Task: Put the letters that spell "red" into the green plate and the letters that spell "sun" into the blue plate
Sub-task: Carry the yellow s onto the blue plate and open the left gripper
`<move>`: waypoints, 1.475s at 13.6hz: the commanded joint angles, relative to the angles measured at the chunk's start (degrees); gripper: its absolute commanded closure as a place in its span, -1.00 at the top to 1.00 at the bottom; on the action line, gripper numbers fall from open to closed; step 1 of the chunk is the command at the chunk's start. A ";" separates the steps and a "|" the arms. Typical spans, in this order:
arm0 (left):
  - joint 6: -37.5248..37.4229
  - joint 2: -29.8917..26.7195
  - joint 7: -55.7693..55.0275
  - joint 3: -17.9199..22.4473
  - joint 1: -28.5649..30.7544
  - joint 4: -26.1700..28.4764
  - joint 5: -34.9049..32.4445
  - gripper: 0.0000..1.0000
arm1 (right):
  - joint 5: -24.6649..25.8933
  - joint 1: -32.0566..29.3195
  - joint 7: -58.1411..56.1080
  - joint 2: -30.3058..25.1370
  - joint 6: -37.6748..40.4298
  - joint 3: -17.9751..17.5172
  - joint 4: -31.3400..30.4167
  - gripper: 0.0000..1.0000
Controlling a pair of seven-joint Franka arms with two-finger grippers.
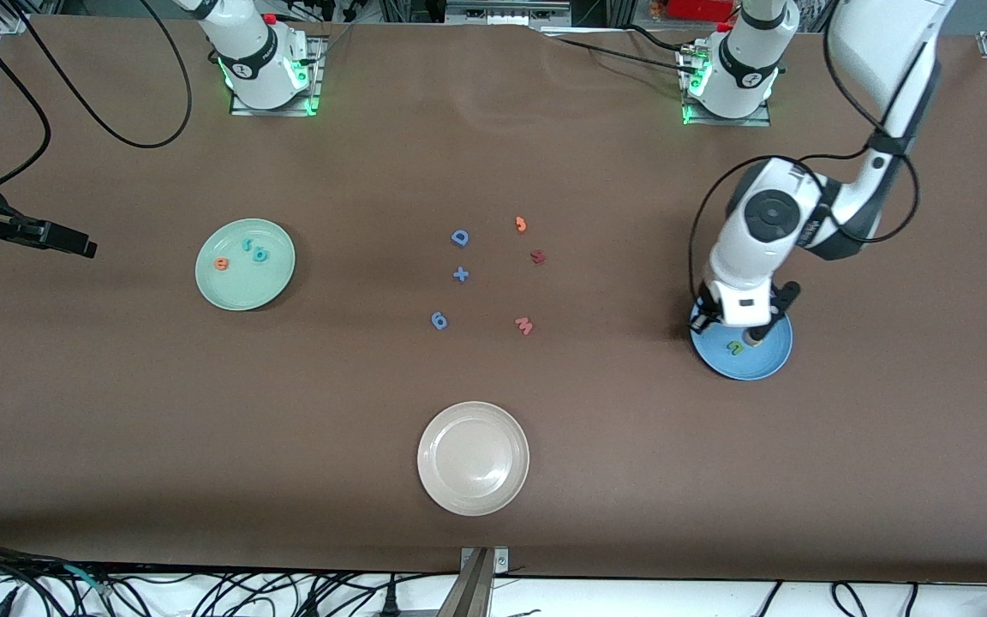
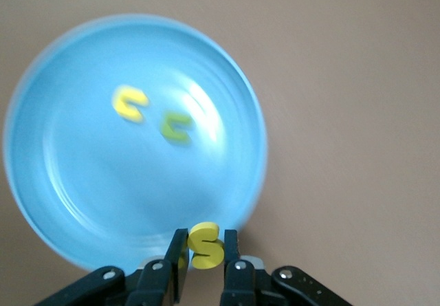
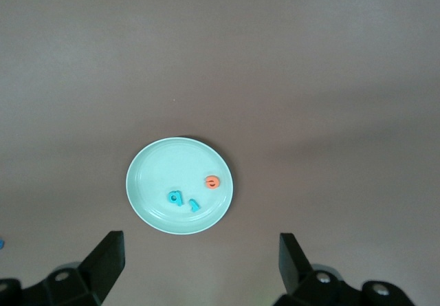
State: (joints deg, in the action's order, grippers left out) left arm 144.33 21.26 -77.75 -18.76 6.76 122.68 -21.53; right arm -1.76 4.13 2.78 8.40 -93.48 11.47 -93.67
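Observation:
My left gripper (image 2: 205, 238) is shut on a yellow "s" (image 2: 206, 245) and hangs low over the rim of the blue plate (image 1: 763, 367). In that plate (image 2: 75, 182) lie a yellow "u" (image 2: 129, 103) and an olive "n" (image 2: 177, 127). The green plate (image 1: 241, 293) sits toward the right arm's end and holds an orange "e" (image 1: 221, 264) and two teal letters (image 1: 248, 245) (image 1: 260, 254). High above the table near it, my right gripper (image 3: 199, 265) waits open with nothing in it.
A cream-white plate (image 1: 473, 488) stands nearest the front camera at mid-table. Loose pieces lie in the middle: a blue "D" (image 1: 459, 237), a blue plus (image 1: 460, 274), a blue "6" (image 1: 439, 320), an orange piece (image 1: 521, 224), a dark red piece (image 1: 537, 256), a pink "w" (image 1: 524, 326).

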 commanded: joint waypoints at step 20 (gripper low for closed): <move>-13.44 -9.82 62.05 11.88 3.63 -2.00 14.47 1.00 | -0.18 -0.09 -0.32 -0.85 -0.04 -0.05 -0.46 0.99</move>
State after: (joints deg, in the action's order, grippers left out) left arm 134.63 15.85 -25.46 -10.50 12.64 120.26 -12.13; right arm -1.76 4.13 2.78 8.40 -93.48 11.48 -93.68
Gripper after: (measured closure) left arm 0.000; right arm 0.004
